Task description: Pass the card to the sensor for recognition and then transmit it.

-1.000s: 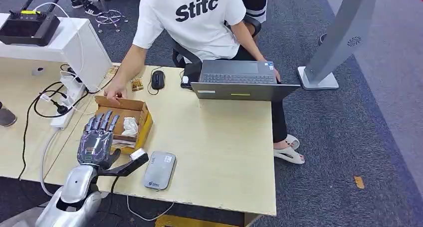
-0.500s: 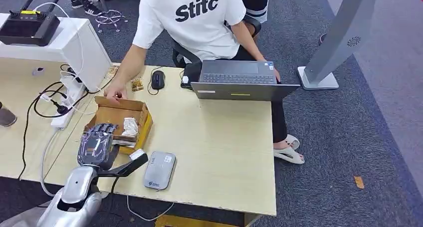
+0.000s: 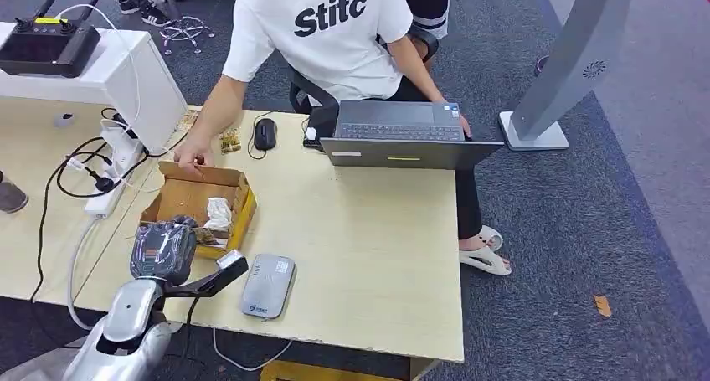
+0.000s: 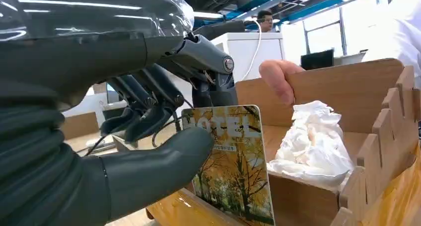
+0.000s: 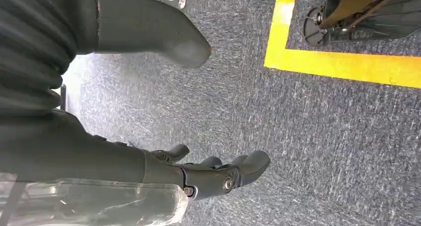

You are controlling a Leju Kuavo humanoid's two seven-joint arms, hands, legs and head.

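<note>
The pale wood-topped table (image 3: 377,255) carries everything here. At its far edge a person in a white printed T-shirt (image 3: 322,29) sits behind an open dark grey laptop (image 3: 402,134), one of the person's hands (image 3: 191,157) resting on the back flap of an open brown cardboard box (image 3: 201,198) near the table's left side. Crumpled white paper (image 4: 313,141) lies inside the box. Just beside the box, towards the robot, a flat grey rounded-corner card sensor (image 3: 268,285) lies on the table.

The robot's left hand (image 3: 163,249) is at the box's near edge, its thumb and dark fingers (image 4: 149,112) pinching a glossy rectangular card printed with yellow autumn trees (image 4: 231,166). The card stands on edge at the near rim of the box, its long axis roughly upright, its printed face turned towards the wrist camera, with the thumb pressed on that face.

The robot's right hand (image 5: 198,174) hangs over grey carpet with a yellow floor line (image 5: 347,67), fingers loosely apart and holding nothing.
</note>
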